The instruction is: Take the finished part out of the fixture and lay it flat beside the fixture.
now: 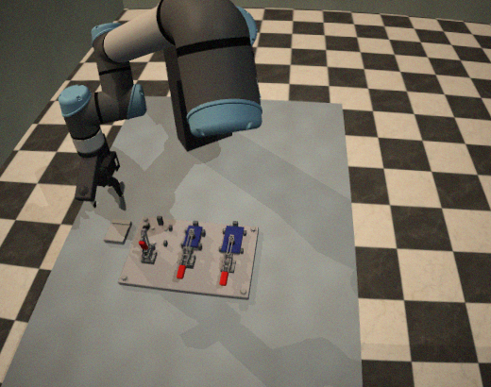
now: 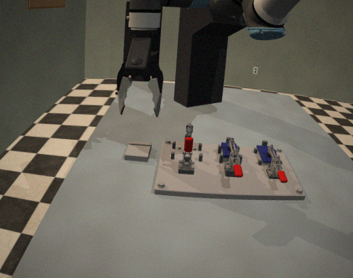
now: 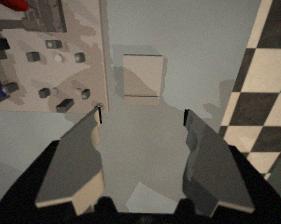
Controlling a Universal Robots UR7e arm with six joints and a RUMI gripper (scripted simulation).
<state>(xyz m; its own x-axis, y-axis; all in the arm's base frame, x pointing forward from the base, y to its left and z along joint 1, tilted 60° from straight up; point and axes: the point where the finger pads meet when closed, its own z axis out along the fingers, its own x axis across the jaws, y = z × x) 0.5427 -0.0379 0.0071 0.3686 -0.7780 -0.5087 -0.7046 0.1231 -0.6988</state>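
The grey finished part (image 1: 118, 231) lies flat on the table just left of the fixture plate (image 1: 191, 257); it also shows in the exterior view (image 2: 138, 151) and the wrist view (image 3: 143, 77). My gripper (image 2: 139, 96) hangs open and empty well above and behind the part; its fingers frame bare table in the wrist view (image 3: 142, 117). The left clamp (image 2: 188, 149) stands open with its red handle upright, and its nest is empty. Two blue blanks (image 1: 194, 234) (image 1: 233, 234) sit under closed clamps with red handles lying down.
The fixture plate's left edge runs close beside the part. The robot's large arm links (image 1: 210, 71) hang over the back of the table. The table's left edge and the checkered floor lie just left of the part.
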